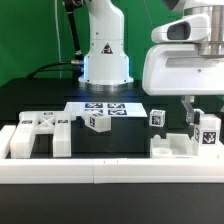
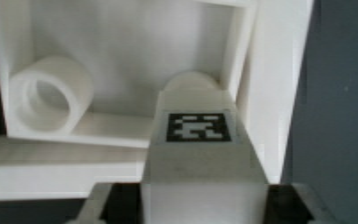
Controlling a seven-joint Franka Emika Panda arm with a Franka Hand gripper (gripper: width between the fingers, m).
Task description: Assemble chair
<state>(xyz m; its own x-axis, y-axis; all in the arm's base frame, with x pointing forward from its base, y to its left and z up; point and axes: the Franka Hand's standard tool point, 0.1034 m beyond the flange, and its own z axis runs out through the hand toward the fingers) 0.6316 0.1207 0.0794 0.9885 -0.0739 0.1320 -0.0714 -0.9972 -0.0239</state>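
My gripper (image 1: 199,118) hangs at the exterior view's right, shut on a long white chair leg (image 1: 207,133) with a square tag. In the wrist view the leg (image 2: 197,140) fills the gap between my two fingers (image 2: 108,203), and my gripper (image 2: 197,205) holds it upright. The leg's lower end is at a white chair piece (image 1: 175,148) with raised walls and a round socket (image 2: 51,95). I cannot tell whether they touch. A larger white chair frame (image 1: 35,135) lies at the left. A small tagged cube (image 1: 97,122) and another small tagged piece (image 1: 157,117) lie in the middle.
The marker board (image 1: 105,108) lies flat in front of the robot base (image 1: 106,55). A long white border rail (image 1: 110,172) runs along the table's front, with a raised end block at the left (image 1: 15,145).
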